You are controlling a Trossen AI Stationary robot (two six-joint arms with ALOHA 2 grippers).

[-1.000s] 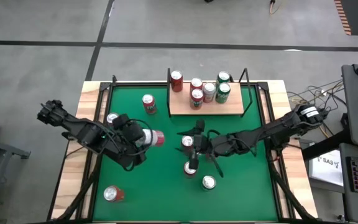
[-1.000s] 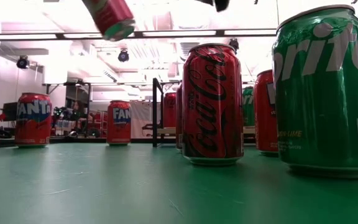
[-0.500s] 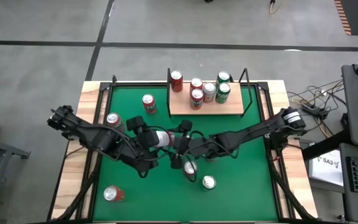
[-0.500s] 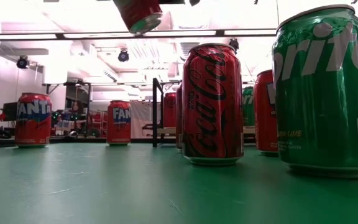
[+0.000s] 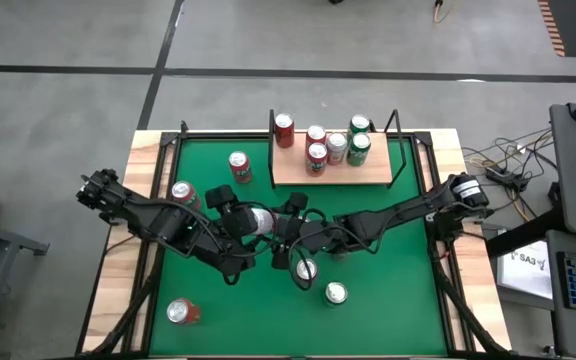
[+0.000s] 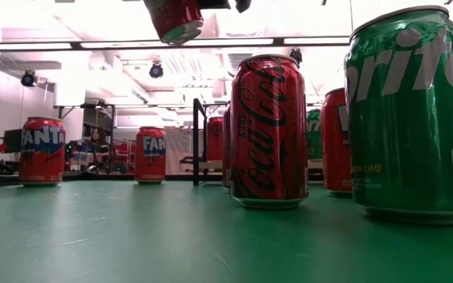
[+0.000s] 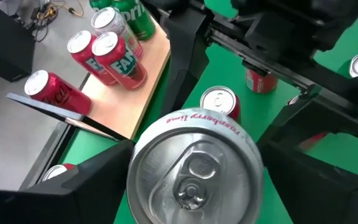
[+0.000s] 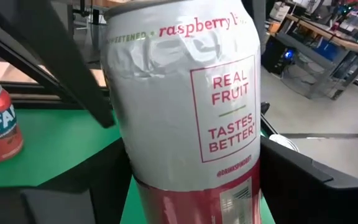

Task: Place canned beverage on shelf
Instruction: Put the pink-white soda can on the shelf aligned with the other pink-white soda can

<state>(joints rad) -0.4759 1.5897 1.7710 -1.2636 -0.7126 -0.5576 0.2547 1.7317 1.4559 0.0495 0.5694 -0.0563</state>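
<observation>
A silver and red raspberry can (image 5: 259,220) hangs tilted over the middle of the green table, clear of it. Its red lower end shows in the low view (image 6: 175,17). My right gripper (image 5: 281,226) reaches in from the right and is shut on the can (image 8: 185,106). My left gripper (image 5: 242,220) comes from the left. It is open, with its fingers standing close on either side of the can's top end (image 7: 194,168). The shelf (image 5: 330,168), a tan board with black uprights, stands at the far edge and bears several cans. My right gripper pinches the can's side wall (image 8: 143,171) between its two fingers, about where silver meets red. The fingers come nearly level from the table's right and lie across the can. The can is lifted clear and tilted, its top toward my left gripper.
Loose cans stand on the felt: a Fanta (image 5: 238,165), one at the left edge (image 5: 181,191), one near left (image 5: 181,312), and two below the arms (image 5: 306,269) (image 5: 336,293). Close in the low view are a Coca-Cola can (image 6: 268,130) and a Sprite can (image 6: 411,118).
My left gripper has carried the can toward the table's right, rolling a little. My right gripper has come toward the table's left and closed in around the can over the middle. Both have hardly shifted in the last half second.
</observation>
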